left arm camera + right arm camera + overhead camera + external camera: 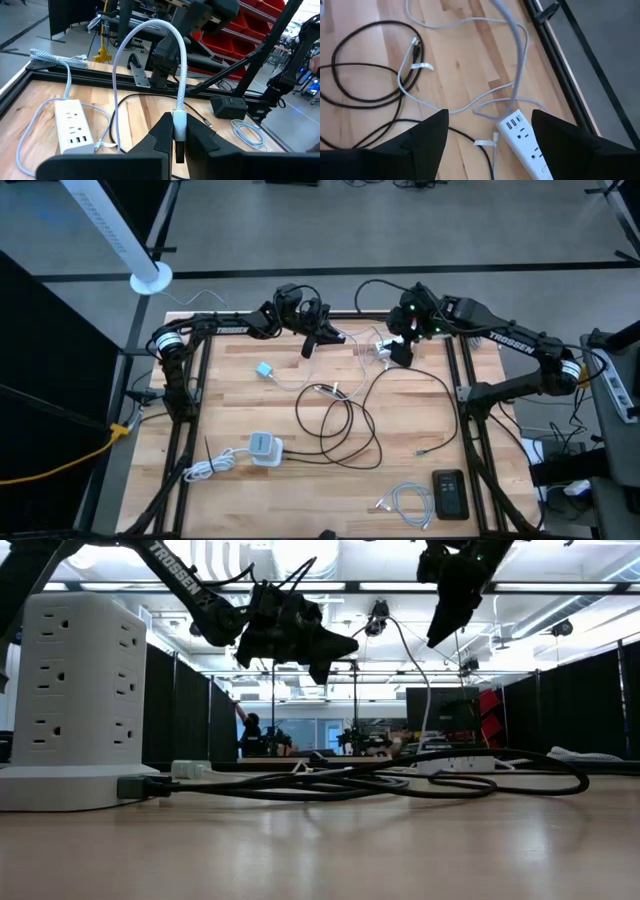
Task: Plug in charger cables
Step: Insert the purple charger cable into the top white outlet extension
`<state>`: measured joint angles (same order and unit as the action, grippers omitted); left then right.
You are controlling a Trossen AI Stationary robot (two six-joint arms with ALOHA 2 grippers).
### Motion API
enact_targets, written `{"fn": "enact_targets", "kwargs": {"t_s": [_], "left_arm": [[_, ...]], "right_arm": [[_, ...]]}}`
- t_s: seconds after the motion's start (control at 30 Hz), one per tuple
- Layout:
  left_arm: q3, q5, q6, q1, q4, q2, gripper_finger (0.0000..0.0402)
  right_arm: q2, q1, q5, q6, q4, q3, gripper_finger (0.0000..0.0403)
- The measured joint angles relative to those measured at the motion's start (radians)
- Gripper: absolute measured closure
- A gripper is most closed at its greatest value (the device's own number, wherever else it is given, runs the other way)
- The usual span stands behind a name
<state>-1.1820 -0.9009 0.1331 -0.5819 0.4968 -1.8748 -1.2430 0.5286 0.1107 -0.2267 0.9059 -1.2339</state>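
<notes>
My left gripper (pixel 312 340) hangs above the table's far middle, shut on a white braided charger cable (pixel 150 27). That cable arches up from the fingers and drops to the wood. My right gripper (pixel 490 145) is open, hovering over the near end of the white oblong power strip (pixel 526 137) without touching it; in the high view it (pixel 399 352) is at the far edge, just right of centre. A long black cable (pixel 350 430) lies looped flat in the middle of the table. A short white coiled cable (pixel 405 500) lies at the near right. My left gripper pinches the white plug end (pixel 179 125) of the braided cable between its two fingers. The cable leaves the fingers along their length, curves over in a tall arch and falls slack to the table. The plug end is lifted clear of the wood.
A white tower of sockets (pixel 263 448) stands near the front left, its cord bundled beside it. A light blue cube adapter (pixel 264 370) sits left of centre. A black box (pixel 450 493) lies at the near right. Black frame rails (pixel 455 380) border the table.
</notes>
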Motion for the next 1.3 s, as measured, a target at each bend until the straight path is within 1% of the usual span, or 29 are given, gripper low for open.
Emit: {"fn": "enact_targets", "kwargs": {"t_s": [0.13, 0.27, 0.33, 0.37, 0.47, 0.57, 0.67, 0.8, 0.93, 1.0, 1.1, 1.2, 1.3], "left_arm": [[0.000, 0.000, 0.041, -0.001, -0.001, 0.000, 0.0392], [0.000, 0.000, 0.117, -0.001, -0.002, 0.000, 0.0392], [-0.006, -0.001, 0.196, -0.007, -0.008, 0.000, 0.0392], [-0.016, -0.001, 0.248, -0.011, -0.008, 0.000, 0.0392], [-0.053, -0.001, 0.395, -0.026, -0.006, 0.000, 0.0392], [-0.103, 0.000, 0.557, -0.037, -0.007, 0.000, 0.0392], [-0.160, 0.002, 0.746, -0.045, -0.001, 0.001, 0.0392], [-0.222, 0.035, 1.064, -0.052, -0.002, 0.002, 0.0392], [-0.261, 0.081, 1.260, -0.054, -0.002, 0.002, 0.0392], [-0.270, 0.105, 1.318, -0.054, -0.003, 0.002, 0.0392], [-0.272, 0.132, 1.353, -0.055, -0.004, 0.002, 0.0392], [-0.266, 0.153, 1.362, -0.055, -0.004, 0.002, 0.0392], [-0.265, 0.177, 1.386, -0.055, -0.008, 0.002, 0.0392]], "right_arm": [[-0.002, -0.006, 0.018, 0.010, -0.031, 0.000, 0.0142], [-0.002, -0.054, 0.155, 0.025, -0.143, 0.000, 0.0151], [-0.004, -0.099, 0.165, 0.040, -0.222, 0.000, 0.0157], [-0.007, -0.121, 0.156, 0.050, -0.259, 0.000, 0.0159], [-0.008, -0.172, 0.069, 0.059, -0.367, 0.000, 0.0167], [-0.008, -0.187, 0.011, 0.104, -0.462, 0.000, 0.0176], [-0.008, -0.185, 0.006, 0.212, -0.543, 0.000, 0.0185], [-0.004, -0.183, -0.002, 0.347, -0.636, 0.000, 0.0193], [-0.003, -0.184, -0.026, 0.601, -0.699, 0.000, 0.0198], [-0.003, -0.184, -0.061, 0.743, -0.706, 0.000, 0.0199], [-0.003, -0.183, -0.086, 0.900, -0.702, 0.000, 0.0197], [0.005, -0.177, -0.090, 0.988, -0.701, 0.000, 0.0197], [0.014, -0.140, -0.129, 1.093, -0.701, 0.000, 0.0200]]}}
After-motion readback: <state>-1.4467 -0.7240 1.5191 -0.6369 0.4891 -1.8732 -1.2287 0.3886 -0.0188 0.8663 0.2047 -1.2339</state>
